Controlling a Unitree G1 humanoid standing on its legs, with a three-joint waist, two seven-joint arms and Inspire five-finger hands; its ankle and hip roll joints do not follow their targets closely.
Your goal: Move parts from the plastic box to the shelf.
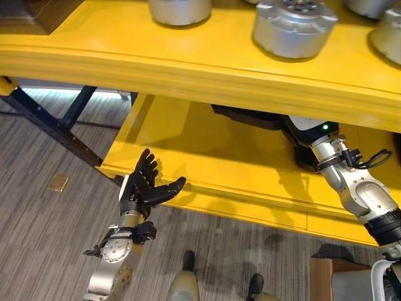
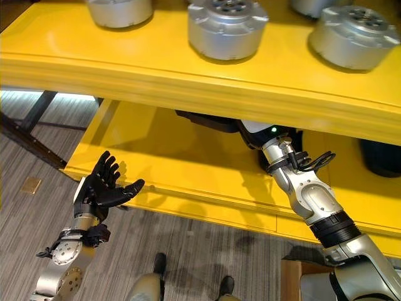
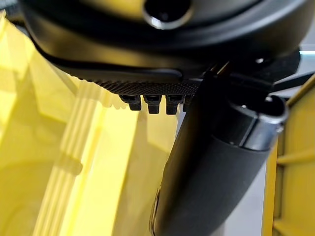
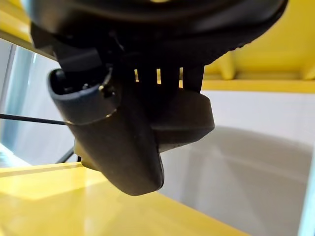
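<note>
**Left robot hand spread at the shelf edge, right reaching into the lower tier**

My left robot hand (image 1: 145, 186) is raised in front of the yellow shelf (image 1: 207, 78), palm up, its fingers straight and fanned, thumb pointing toward the lower tier's front lip. It holds nothing and sits just off that lip, over the grey striped floor (image 1: 44, 226).

My right robot hand (image 4: 133, 123) is pushed in beneath the upper tier of the shelf; from the head cameras I see the silver forearm (image 2: 307, 194) run in under the board. In its own wrist view I see a dark moulded part (image 4: 189, 118) close against the fingers, with the thumb in front, but I cannot tell whether the fingers are curled round it or only lie beside it.

On the shelf's upper tier stand round silver metal parts: one (image 1: 293, 26) directly above the right arm, another (image 1: 180, 10) toward the shelf's left end, and a third (image 2: 354, 34) toward its right end. A dark object (image 2: 207, 120) lies deep on the lower tier, just left of the right arm.

A small brass-coloured plate (image 1: 58, 182) lies on the floor, well left of the shelf's corner.
</note>
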